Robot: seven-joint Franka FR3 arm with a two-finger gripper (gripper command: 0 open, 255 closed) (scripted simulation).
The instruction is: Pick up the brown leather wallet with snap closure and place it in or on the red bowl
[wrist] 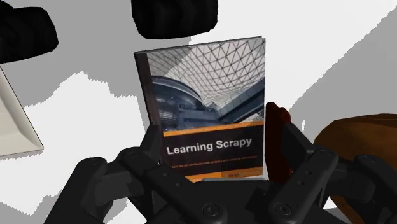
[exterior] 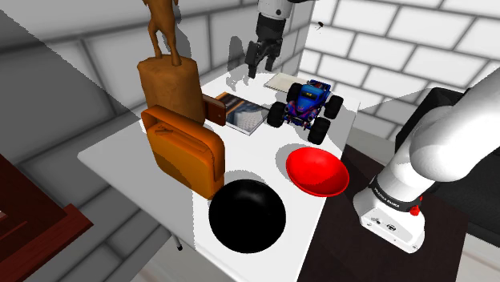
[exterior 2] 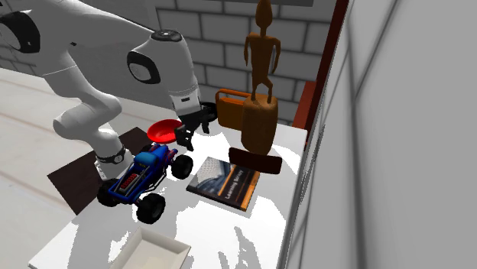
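Note:
The brown wallet (exterior: 215,110) lies on the white table (exterior: 120,156) against the foot of a wooden statue, next to a book (exterior: 244,118). In the second exterior view the wallet (exterior 2: 254,160) is a dark brown slab beside the book (exterior 2: 223,183). The red bowl (exterior: 317,170) sits near the table's front, towards the stand; the same red bowl (exterior 2: 163,130) shows behind the hand. My gripper (exterior: 262,60) hangs open above the table's far end. In the wrist view the gripper (wrist: 215,124) looks down on the book (wrist: 203,95), with nothing between its fingers.
A blue toy monster truck (exterior: 306,104) stands between the book and the red bowl. A black bowl (exterior: 247,215) and an orange-brown bag (exterior: 184,151) are near the front edge. The tall wooden statue (exterior: 167,76) rises by the wallet. A white tray (exterior: 280,80) lies at the far end.

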